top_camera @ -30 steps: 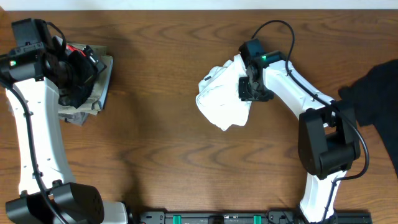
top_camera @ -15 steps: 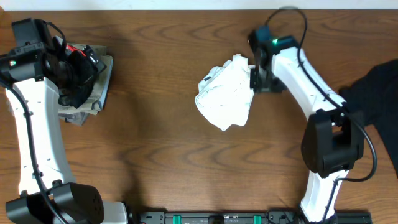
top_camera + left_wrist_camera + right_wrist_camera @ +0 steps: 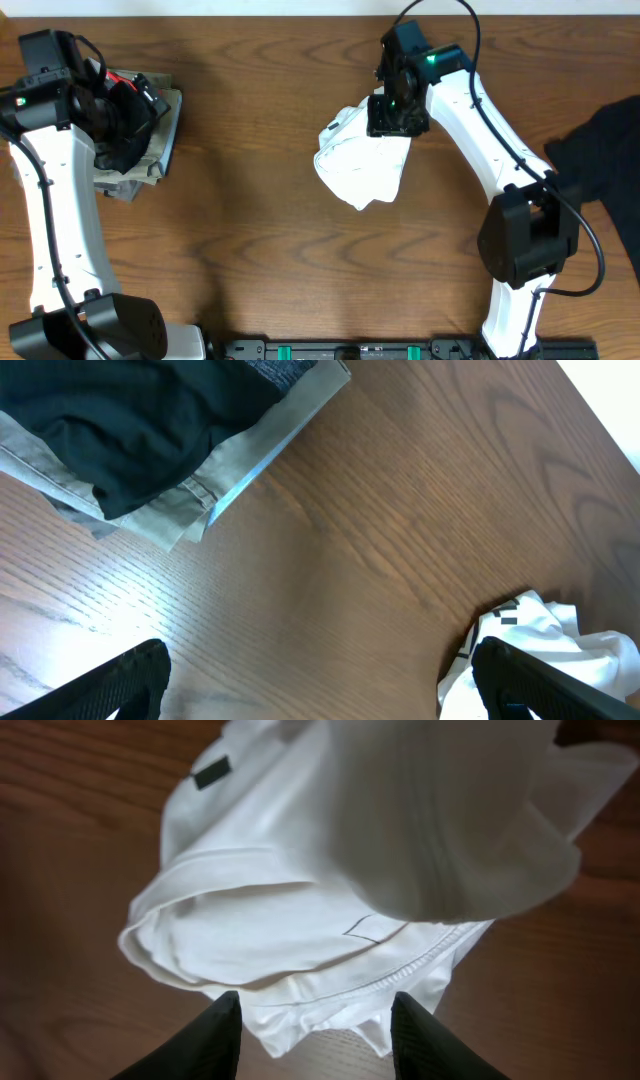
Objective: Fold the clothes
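The brown wood-grain table [image 3: 260, 250] fills nearly everything, with a pale strip [image 3: 300, 8] along its far edge and a black rail [image 3: 350, 350] at the near one.

The black garment [image 3: 600, 150] lies at the right, cut off by the frame and partly hidden by the right arm [image 3: 480, 110].

The white T-shirt [image 3: 360, 165] sits crumpled mid-table. The right gripper [image 3: 315, 1035] hangs over its upper edge, fingers apart with the hem between them; I cannot tell whether they pinch it.

Far left, a khaki folded stack [image 3: 240, 465] carries dark cloth [image 3: 130, 420]. The left gripper [image 3: 320, 685] hovers above the stack, spread wide and holding nothing, and hides much of it from above.

A small black tag [image 3: 211, 771] shows on the shirt.
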Robot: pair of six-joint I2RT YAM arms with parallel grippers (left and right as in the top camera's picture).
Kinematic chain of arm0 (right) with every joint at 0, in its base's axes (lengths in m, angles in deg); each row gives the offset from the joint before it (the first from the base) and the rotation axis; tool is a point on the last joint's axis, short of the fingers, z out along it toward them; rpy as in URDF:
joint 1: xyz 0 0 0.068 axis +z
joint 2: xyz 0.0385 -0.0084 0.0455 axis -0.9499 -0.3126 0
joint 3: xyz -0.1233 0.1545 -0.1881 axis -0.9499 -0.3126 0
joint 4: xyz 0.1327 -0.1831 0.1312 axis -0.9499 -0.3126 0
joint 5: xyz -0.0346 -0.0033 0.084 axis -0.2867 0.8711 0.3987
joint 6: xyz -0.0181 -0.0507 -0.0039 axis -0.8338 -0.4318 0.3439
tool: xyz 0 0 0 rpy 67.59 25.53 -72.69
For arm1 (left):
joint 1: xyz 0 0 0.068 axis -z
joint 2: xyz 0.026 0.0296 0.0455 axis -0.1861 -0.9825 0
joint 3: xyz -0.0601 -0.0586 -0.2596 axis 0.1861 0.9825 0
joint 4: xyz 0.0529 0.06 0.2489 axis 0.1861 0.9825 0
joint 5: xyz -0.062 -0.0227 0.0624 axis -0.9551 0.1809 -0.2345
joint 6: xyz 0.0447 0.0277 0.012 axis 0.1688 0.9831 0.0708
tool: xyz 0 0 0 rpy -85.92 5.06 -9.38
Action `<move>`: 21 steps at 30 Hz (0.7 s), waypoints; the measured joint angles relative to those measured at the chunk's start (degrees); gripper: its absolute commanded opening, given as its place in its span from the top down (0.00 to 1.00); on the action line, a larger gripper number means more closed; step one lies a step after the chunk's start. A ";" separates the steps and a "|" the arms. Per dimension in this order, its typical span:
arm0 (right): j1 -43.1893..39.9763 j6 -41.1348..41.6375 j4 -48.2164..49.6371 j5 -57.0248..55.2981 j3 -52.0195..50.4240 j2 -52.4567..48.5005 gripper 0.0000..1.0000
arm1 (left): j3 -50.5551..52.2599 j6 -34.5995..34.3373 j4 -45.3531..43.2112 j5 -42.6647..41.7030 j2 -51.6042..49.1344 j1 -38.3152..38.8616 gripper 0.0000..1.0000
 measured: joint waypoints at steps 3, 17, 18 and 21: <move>-0.50 0.66 2.25 0.26 -1.81 -0.04 0.52 | 0.00 0.00 0.00 0.00 0.00 0.00 0.02; -4.85 6.49 18.78 1.11 -7.76 -1.14 0.73 | 0.00 0.00 0.00 0.02 -0.02 -0.02 0.02; -5.33 6.75 20.06 1.16 -7.76 -1.55 0.78 | 0.00 0.00 0.00 0.00 -0.02 0.00 0.02; -6.62 7.08 23.41 1.22 -7.78 -3.48 0.98 | 0.00 0.00 0.00 0.00 -0.02 0.00 0.02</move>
